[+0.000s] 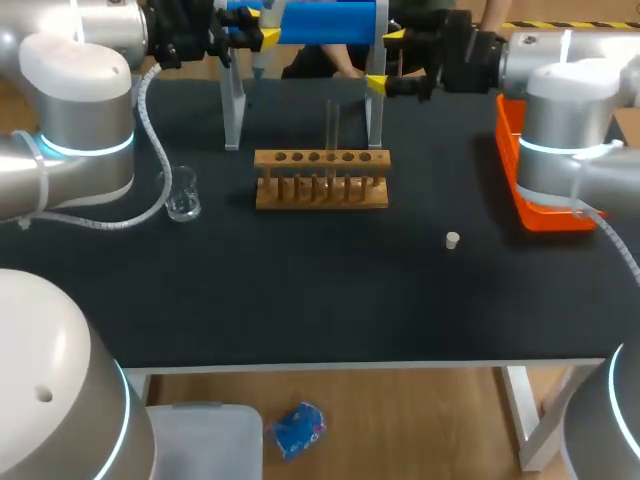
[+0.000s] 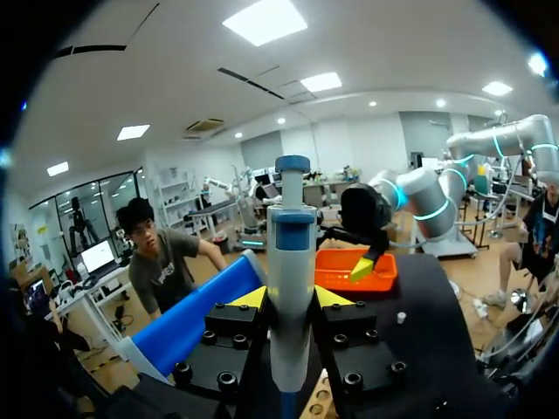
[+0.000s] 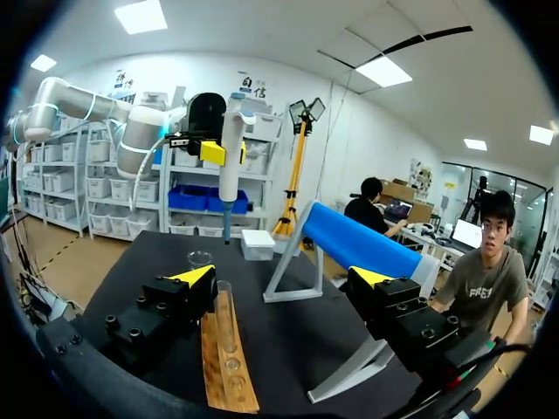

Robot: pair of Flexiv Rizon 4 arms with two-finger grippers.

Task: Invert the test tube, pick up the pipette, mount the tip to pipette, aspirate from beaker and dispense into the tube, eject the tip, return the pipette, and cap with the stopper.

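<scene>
My left gripper is shut on the white and blue pipette, holding it upright above the table's far left; the right wrist view shows the pipette hanging with its thin end down. A clear test tube stands upright in the wooden rack, which lies below my right gripper. That gripper hangs open and empty at the far side, by the blue pipette stand. The glass beaker stands left of the rack. A small white stopper lies right of it.
An orange tray sits at the table's right edge. A white box stands on the far side beyond the beaker. The stand's grey legs rise behind the rack.
</scene>
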